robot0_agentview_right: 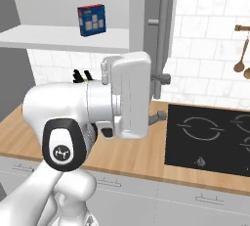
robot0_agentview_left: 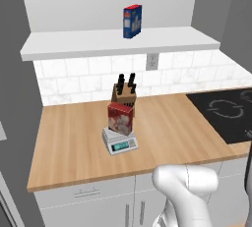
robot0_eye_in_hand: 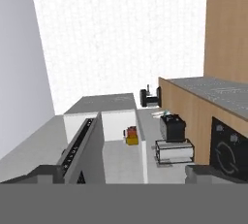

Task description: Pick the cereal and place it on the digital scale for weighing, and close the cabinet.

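Observation:
The cereal [robot0_agentview_left: 120, 117], a red box with a white and pink picture, stands upright on the digital scale [robot0_agentview_left: 119, 143] in the middle of the wooden counter. The cabinet stands open, its white shelf [robot0_agentview_left: 98, 42] bare to view, with one grey door [robot0_agentview_left: 12, 73] swung out at left and another [robot0_agentview_left: 238, 14] at right. In the right base view my gripper [robot0_agentview_right: 160, 98] is open, its fingertips [robot0_agentview_right: 161, 78] close to the lower end of the right door's bar handle [robot0_agentview_right: 163, 39]; I cannot tell whether they touch it. In the hand view my gripper [robot0_eye_in_hand: 123, 172] holds nothing between its fingers.
A blue box [robot0_agentview_left: 132, 20] stands on the cabinet shelf. A knife block [robot0_agentview_left: 124, 93] is right behind the cereal. A black cooktop [robot0_agentview_left: 224, 110] fills the counter's right end. Wooden spoons [robot0_agentview_right: 240, 54] hang on the tiled wall. White drawers [robot0_agentview_left: 88, 194] run below the counter.

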